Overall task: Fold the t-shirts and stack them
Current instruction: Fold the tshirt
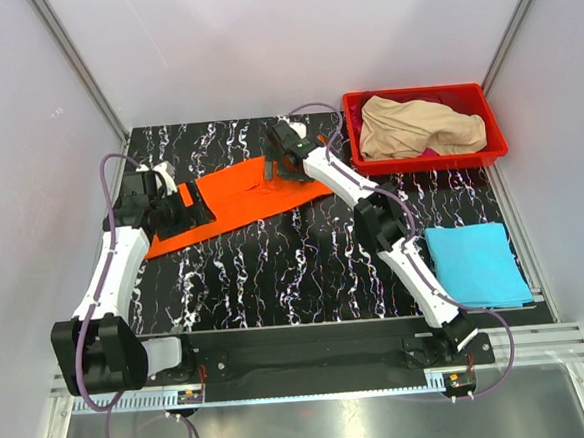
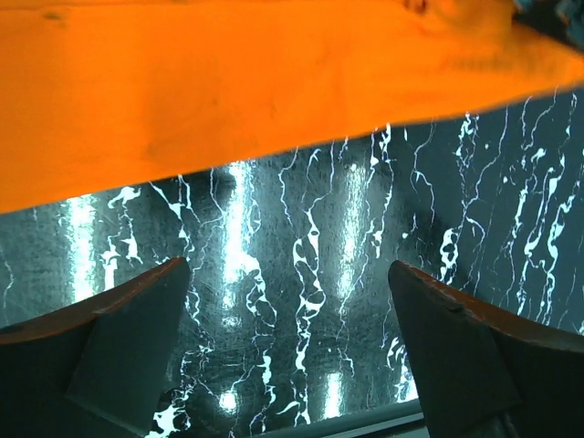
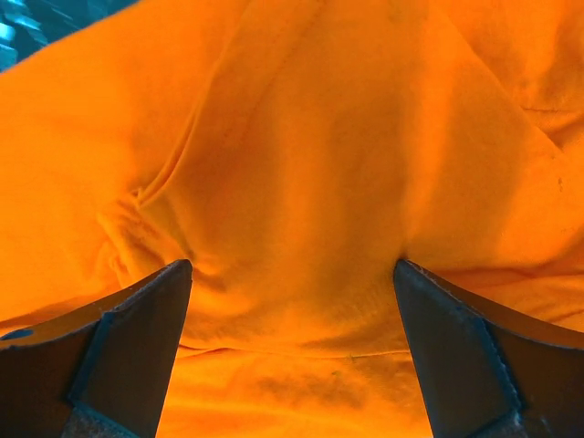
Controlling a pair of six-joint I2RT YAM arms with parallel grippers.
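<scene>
A bright orange t-shirt lies folded in a long strip across the back left of the table. My left gripper hovers at its left end, jaws wide open over bare table, the orange cloth just beyond the fingertips. My right gripper stands open above the strip's right end, and the orange cloth fills its view, nothing pinched. A light blue t-shirt lies folded flat at the right front. A beige t-shirt sits crumpled in the bin, with a bit of magenta cloth under it.
A red plastic bin stands at the back right corner. The black marbled table is bounded by grey walls on three sides. The arm bases sit at the near edge.
</scene>
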